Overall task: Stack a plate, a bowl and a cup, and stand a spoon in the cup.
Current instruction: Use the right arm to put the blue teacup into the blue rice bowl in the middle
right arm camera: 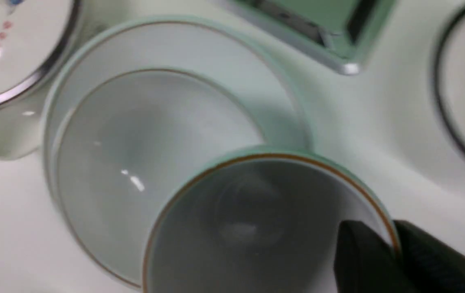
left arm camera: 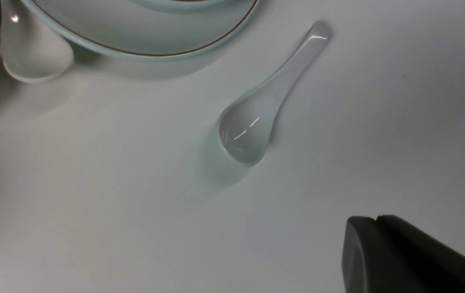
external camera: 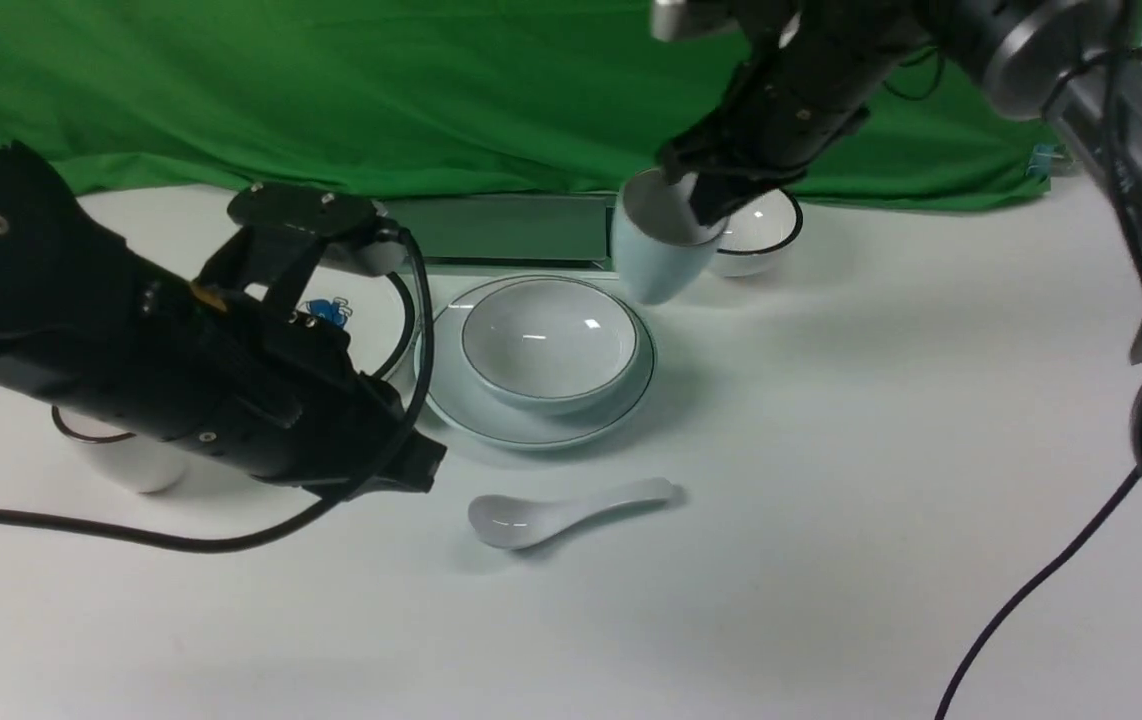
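Observation:
The pale blue bowl point(external camera: 546, 345) sits on the pale blue plate point(external camera: 451, 400) at the table's middle. My right gripper point(external camera: 701, 215) is shut on the rim of the pale blue cup point(external camera: 656, 260), one finger inside and one outside. The cup hangs tilted above the table, just behind and right of the bowl. In the right wrist view the cup point(right arm camera: 257, 228) overlaps the bowl point(right arm camera: 134, 154) and plate point(right arm camera: 224, 53). The white spoon point(external camera: 556, 512) lies flat in front of the plate. My left gripper point(left arm camera: 377, 219) is shut and empty, hovering near the spoon point(left arm camera: 257, 118).
A white black-rimmed bowl point(external camera: 766, 225) stands right behind the held cup. A green tray point(external camera: 511, 230) lies at the back. A cartoon plate point(external camera: 331, 310) and a dark-rimmed white cup point(external camera: 131, 455) are partly hidden by my left arm. Another white spoon point(left arm camera: 33, 53) lies beside the plate.

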Controlling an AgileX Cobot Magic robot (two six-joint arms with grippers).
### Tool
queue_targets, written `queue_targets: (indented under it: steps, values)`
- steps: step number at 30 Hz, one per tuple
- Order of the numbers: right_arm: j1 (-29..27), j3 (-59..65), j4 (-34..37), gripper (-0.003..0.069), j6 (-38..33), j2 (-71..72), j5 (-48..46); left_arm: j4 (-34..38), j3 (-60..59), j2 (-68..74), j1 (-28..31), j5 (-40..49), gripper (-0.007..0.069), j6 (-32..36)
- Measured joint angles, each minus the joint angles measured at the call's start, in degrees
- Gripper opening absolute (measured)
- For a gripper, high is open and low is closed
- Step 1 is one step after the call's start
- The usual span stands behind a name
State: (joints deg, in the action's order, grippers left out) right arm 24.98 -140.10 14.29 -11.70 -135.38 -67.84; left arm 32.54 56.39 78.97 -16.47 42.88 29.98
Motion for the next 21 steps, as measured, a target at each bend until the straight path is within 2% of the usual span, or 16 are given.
queue_targets:
  steps: [6, 21]
  values:
    - [4.6, 0.1, -1.6, 0.0083, 0.8, -4.6, 3.6, 0.0, 0.0, 0.0, 0.0, 0.3, -0.0029, 0.0]
    - [5.6, 0.1, -3.6, 0.0083, 2.8, -5.7, 6.4, 0.0, 0.0, 0.0, 0.0, 0.2, -0.0029, 0.0]
